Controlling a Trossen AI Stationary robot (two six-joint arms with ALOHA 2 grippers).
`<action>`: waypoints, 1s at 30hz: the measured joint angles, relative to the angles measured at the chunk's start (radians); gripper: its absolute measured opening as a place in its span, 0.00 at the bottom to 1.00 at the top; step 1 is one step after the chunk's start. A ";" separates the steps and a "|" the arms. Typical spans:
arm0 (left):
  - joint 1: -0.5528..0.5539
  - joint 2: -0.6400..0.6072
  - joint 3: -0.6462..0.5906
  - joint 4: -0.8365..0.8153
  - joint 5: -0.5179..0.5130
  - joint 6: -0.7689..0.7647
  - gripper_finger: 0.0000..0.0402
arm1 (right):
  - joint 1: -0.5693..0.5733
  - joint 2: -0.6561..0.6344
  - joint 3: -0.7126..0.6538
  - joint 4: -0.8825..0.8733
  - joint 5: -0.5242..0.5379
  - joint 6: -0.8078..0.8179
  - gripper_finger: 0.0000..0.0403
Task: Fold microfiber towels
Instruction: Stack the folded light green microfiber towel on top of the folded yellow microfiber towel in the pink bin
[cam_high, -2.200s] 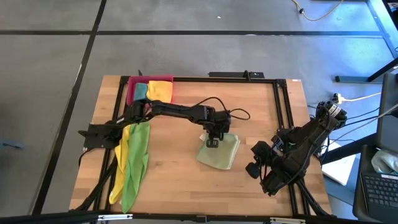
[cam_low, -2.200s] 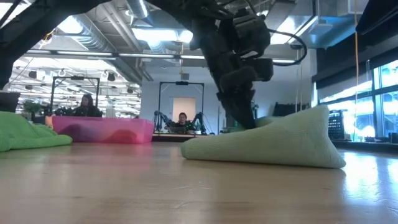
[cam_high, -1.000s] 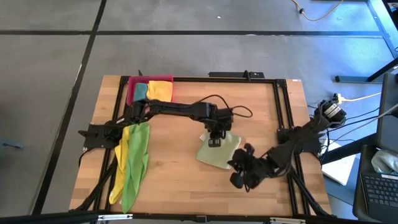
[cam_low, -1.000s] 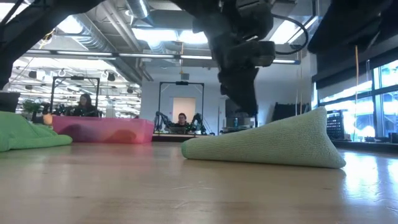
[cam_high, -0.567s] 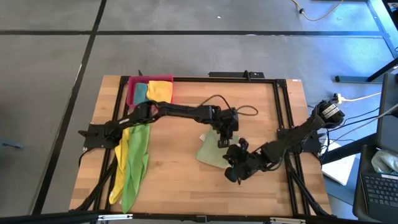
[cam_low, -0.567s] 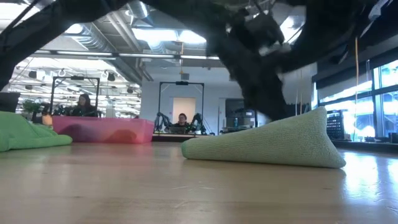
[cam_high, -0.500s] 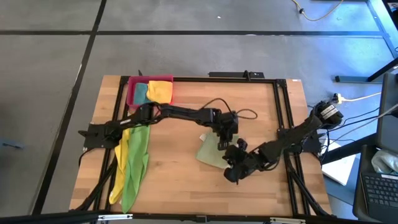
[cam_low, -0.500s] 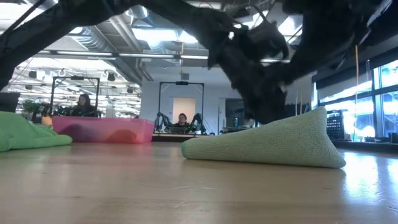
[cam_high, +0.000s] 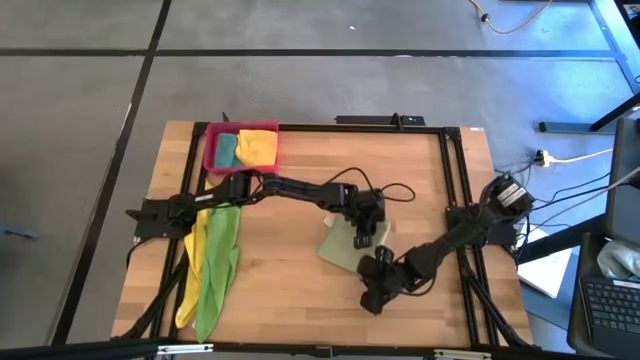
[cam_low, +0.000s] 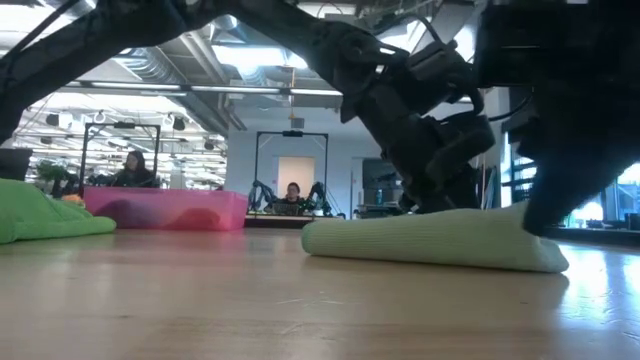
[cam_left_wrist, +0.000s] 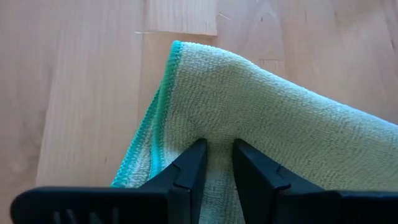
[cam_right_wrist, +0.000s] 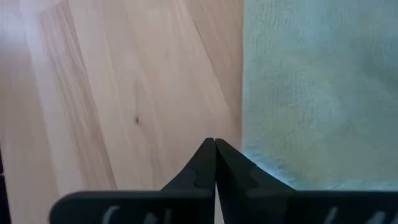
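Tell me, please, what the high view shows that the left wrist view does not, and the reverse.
Only the high view shows the pink tray holding a teal towel and a yellow towel, two more towels, yellow and green, lying on the table's left side, and the right gripper. Only the left wrist view shows the left fingers parted over the towel, and the towel's teal edging. Both show the olive towel on bare wood.

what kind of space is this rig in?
Looks like a robotics lab or open workshop. Behind the wooden table the low view shows exposed ceiling ducts, another framed arm rig, and people seated at workstations.
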 joint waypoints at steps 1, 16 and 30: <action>0.002 0.000 0.000 0.001 0.000 -0.001 0.19 | 0.006 0.000 0.000 -0.007 0.001 0.013 0.02; -0.003 0.001 -0.001 -0.006 -0.022 -0.008 0.19 | 0.034 -0.141 0.010 -0.091 0.248 0.071 0.03; 0.004 -0.008 -0.002 -0.051 -0.003 -0.126 0.19 | 0.029 -0.118 -0.148 0.064 0.089 0.185 0.03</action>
